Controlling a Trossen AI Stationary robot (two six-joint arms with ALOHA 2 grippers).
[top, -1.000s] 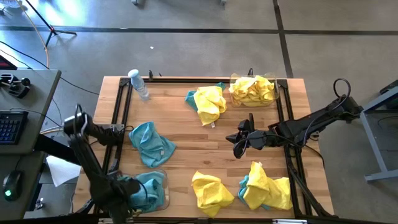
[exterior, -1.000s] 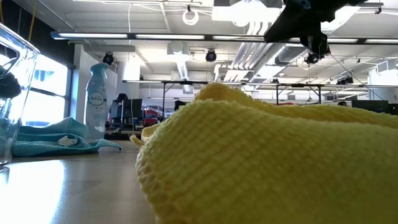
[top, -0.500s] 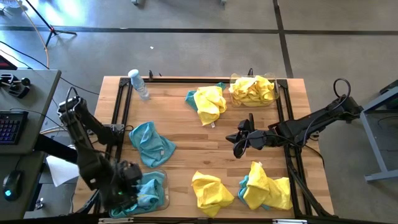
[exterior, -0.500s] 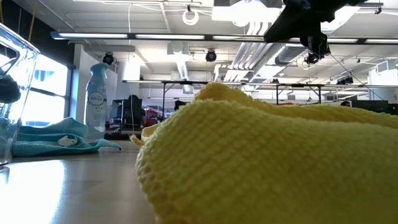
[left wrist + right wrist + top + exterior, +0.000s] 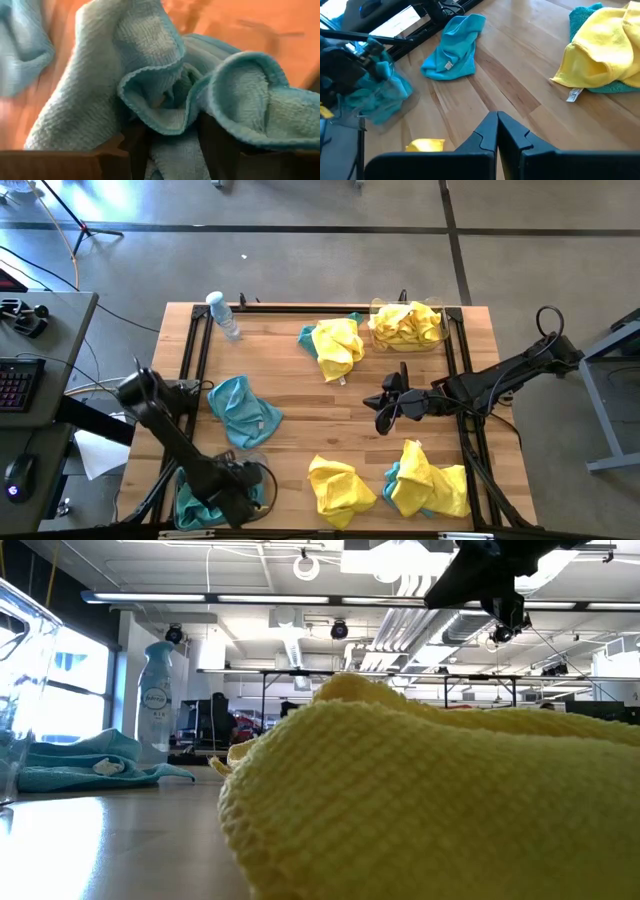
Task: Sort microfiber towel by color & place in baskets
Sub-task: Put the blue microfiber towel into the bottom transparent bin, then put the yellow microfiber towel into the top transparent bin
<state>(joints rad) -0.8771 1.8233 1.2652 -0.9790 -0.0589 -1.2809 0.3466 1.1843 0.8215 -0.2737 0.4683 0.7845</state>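
Left claw [image 5: 238,498] sits down in the near-left basket [image 5: 262,470], fingers nipping a teal towel [image 5: 165,95] bunched just ahead. Soft, light, floppy stuff; I'd pinch a raised fold. Right claw [image 5: 381,412] hangs closed, empty, mid-desk.

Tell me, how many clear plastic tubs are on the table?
2. One tub sits at the far right corner, full of yellow towels; the other tub is at the near left corner, holding teal towels, under the left gripper.
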